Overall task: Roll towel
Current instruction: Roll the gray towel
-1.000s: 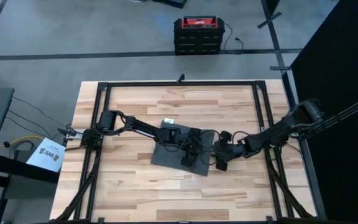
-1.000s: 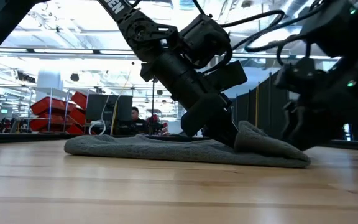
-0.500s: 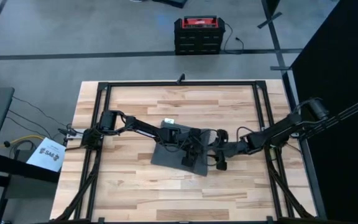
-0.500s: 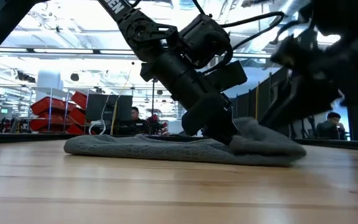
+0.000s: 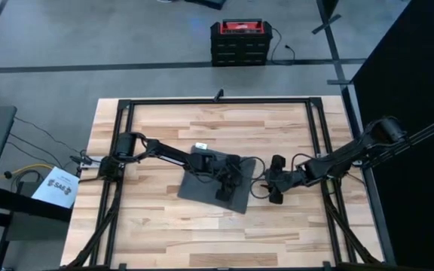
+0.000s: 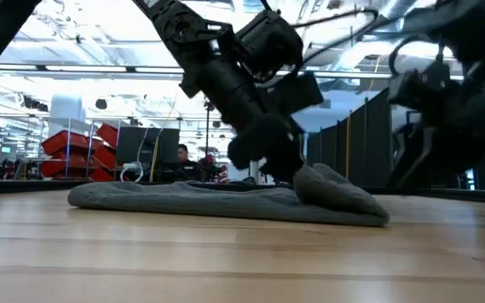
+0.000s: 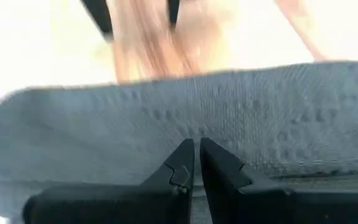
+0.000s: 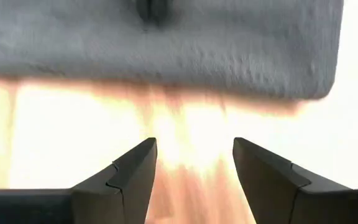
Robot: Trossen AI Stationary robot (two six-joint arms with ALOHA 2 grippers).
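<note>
Since a second ago right gripper (image 5: 276, 183) backed off, fingers spread; left gripper (image 5: 225, 183) pinches limp, light towel (image 5: 202, 181) at folded edge, best hold.

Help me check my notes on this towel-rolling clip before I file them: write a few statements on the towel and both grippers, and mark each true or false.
1. The left gripper is down on the towel. True.
2. The right gripper is shut on the towel's edge. False: its fingers are open and it is off the cloth, over bare table beside the towel.
3. The towel is rolled into a tight cylinder. False: it lies mostly flat, with only the end near the left gripper raised in a fold.
4. The left gripper's fingers are nearly closed together. True.
5. A white tag shows at one towel edge. True.
</note>
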